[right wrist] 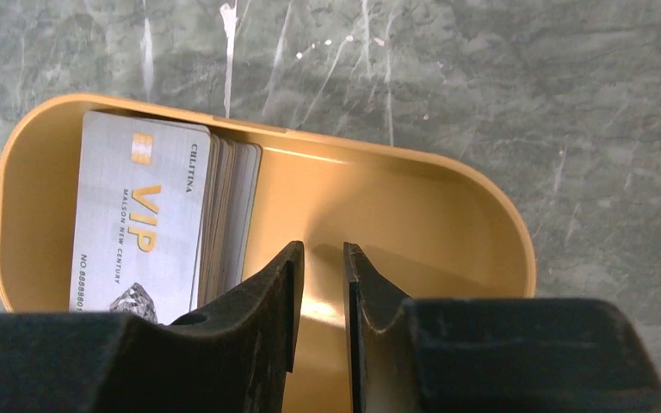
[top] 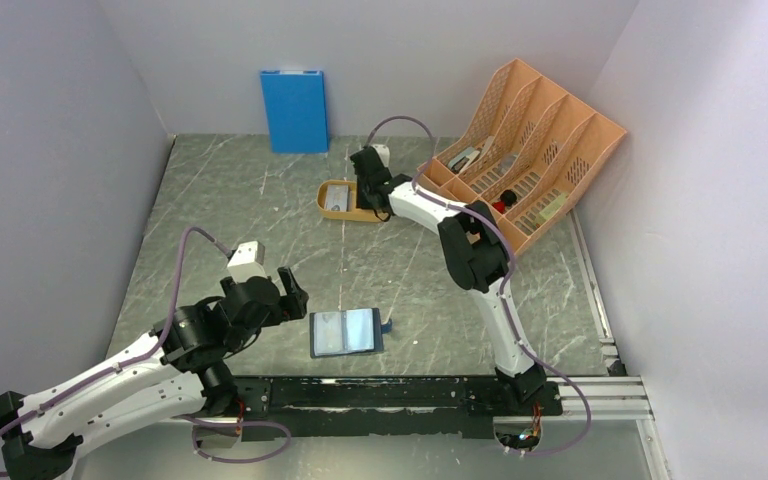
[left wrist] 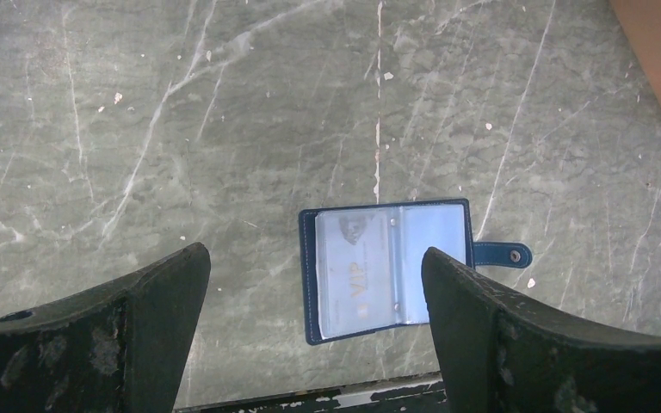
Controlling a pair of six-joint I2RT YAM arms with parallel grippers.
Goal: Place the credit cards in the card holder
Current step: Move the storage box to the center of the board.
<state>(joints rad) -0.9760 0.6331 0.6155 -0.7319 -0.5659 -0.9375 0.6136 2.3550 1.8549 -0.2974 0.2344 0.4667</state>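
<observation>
Credit cards (right wrist: 138, 224) are mostly still to go, I'd say: you've got a stack at the left end of the orange tray (right wrist: 413, 206), upper middle of the top view. Card holder (left wrist: 392, 267) lies open on the table (top: 260, 200), lower middle, and one VIP card looks to be in its left pocket. Right tool (right wrist: 323, 249) is over the tray, nearly closed and gripping nothing. Left tool (left wrist: 314, 252) is wide open and empty.

Overhead and left wrist cameras both see card holder (top: 346, 333)
</observation>
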